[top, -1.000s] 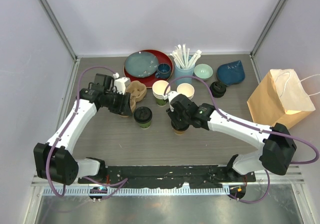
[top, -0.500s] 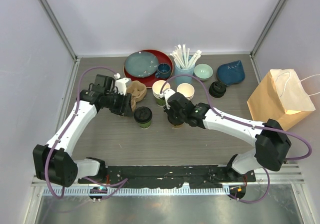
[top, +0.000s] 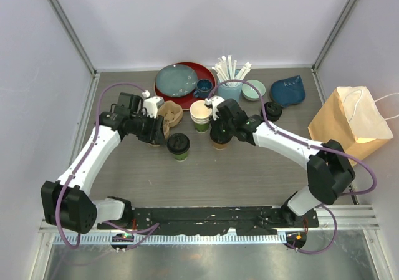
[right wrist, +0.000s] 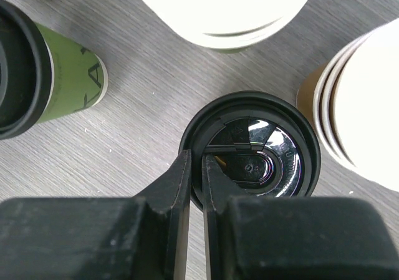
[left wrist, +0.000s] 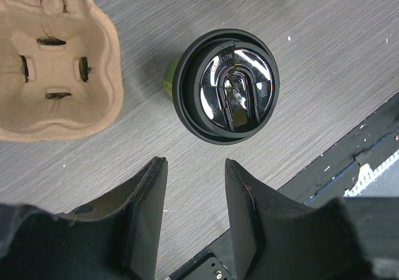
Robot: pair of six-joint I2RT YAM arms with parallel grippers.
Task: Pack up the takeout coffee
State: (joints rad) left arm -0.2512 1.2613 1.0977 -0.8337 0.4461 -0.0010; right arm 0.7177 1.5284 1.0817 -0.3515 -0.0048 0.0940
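- While the left gripper (left wrist: 195,164) hangs with its jaws spread and empty, the green cup (left wrist: 225,86) stands upright on the table (left wrist: 330,80) just ahead of its fingertips, apart from them.
- Capped with a black lid, that cup sits just beside the cardboard carrier (left wrist: 56,74), off its near right corner, with a strip of table between the two.
- Further right of the carrier than the green cup is the brown cup (right wrist: 255,149), directly under the right gripper (right wrist: 194,161).
- The right gripper's fingers are pressed nearly together on the near rim of the brown cup's black lid, one outside the rim and the other just inside it.
- Whether the brown cup's base rests on the table cannot be told.
- Two stacks of lidless cream cups (right wrist: 224,5) stand close to the brown cup on its far side, also right of the carrier.
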